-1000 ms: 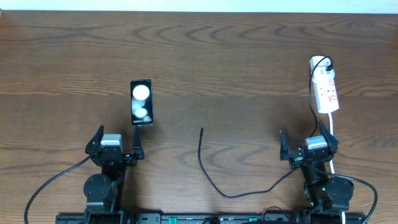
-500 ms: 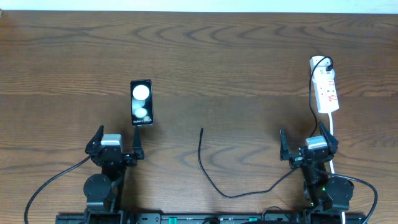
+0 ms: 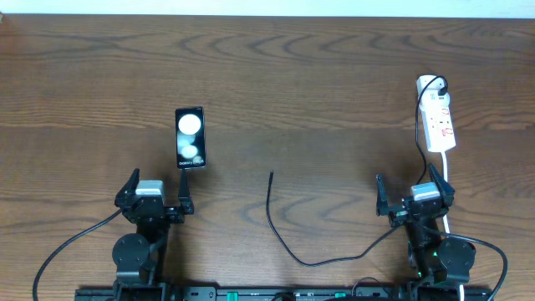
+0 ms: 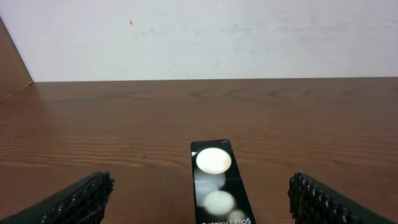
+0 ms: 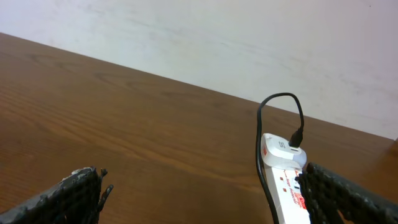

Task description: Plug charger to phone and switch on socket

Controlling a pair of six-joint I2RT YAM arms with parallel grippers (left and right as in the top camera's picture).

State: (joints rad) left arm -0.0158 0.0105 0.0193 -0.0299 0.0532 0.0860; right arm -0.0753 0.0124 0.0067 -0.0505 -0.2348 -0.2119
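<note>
Showing both arms low at the near edge of the wooden table (image 3: 318, 75). Finds the left gripper (image 3: 159, 179) spread wide and gripping nothing, with the phone (image 3: 190, 138) lying face up just beyond its right finger. Finds the right gripper (image 3: 407, 179) equally wide and empty, with the socket (image 3: 438, 117) farther back, the charger (image 3: 280, 238) plugged into its far end and running to a free tip mid-table, apart from the phone.
</note>
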